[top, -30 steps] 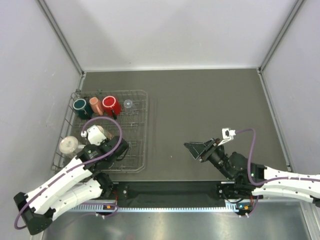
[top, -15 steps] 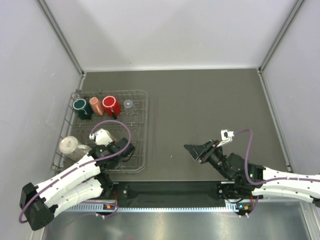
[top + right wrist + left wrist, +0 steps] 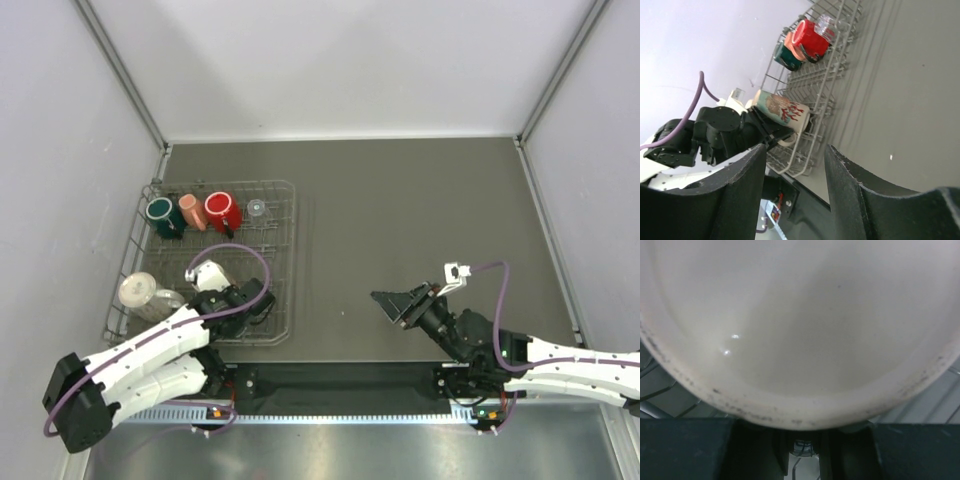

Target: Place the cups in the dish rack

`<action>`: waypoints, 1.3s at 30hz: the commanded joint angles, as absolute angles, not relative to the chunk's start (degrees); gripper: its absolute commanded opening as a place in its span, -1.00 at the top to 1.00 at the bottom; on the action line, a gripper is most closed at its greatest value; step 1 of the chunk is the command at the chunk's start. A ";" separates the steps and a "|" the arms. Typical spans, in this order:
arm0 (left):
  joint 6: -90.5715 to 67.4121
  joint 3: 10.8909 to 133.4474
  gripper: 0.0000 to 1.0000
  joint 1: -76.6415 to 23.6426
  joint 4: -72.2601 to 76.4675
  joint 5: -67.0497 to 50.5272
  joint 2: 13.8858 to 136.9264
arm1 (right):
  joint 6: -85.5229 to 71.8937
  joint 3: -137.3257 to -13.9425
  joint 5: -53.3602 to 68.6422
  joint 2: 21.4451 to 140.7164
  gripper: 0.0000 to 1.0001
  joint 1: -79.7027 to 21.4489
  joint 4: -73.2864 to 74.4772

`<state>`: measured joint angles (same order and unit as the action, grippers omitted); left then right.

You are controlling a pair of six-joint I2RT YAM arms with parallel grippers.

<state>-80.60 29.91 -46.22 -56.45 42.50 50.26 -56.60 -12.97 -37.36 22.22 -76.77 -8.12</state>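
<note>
The white mug (image 3: 781,111) lies on its side at the near end of the dish rack (image 3: 272,245), and your left gripper (image 3: 769,131) is clamped on its handle. You cannot tell whether it rests on the wire or hangs just over it. From above, the left arm covers part of the mug. In the left wrist view, its pale scuffed base fills the picture, with only slivers of wire at the corners. The mug's side carries a red and teal print, too small for you to read any lettering. Along the far row of the rack stand the dark green mug (image 3: 160,212), the tan cup (image 3: 190,212), the red mug (image 3: 221,210) and the clear glass (image 3: 257,208). A pale cup (image 3: 137,290) sits at the near left corner, its inside colour unclear and its near edge cut off by the arm. Your right gripper (image 3: 386,300) hangs over the bare table (image 3: 430,210), well apart from the rack, with its fingers spread and nothing between them.
</note>
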 commanded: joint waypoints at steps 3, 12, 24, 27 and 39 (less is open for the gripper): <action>-82.27 28.92 0.53 -46.23 -53.09 47.37 49.48 | -57.22 -12.31 -38.06 21.53 0.00 -77.70 -9.75; -82.79 28.04 0.15 -46.14 -52.30 46.67 49.22 | -57.30 -12.74 -37.53 21.71 0.02 -77.70 -9.84; -82.88 30.58 -0.20 -46.23 -55.63 44.39 45.44 | -57.57 -12.92 -37.09 21.80 0.03 -77.70 -9.76; -82.79 32.95 -0.29 -46.14 -57.65 42.19 43.16 | -57.48 -13.01 -37.00 21.80 0.03 -77.70 -9.76; -74.89 39.29 -0.51 -46.23 -48.48 18.94 28.05 | -60.20 -19.32 -40.42 21.80 0.03 -77.70 7.53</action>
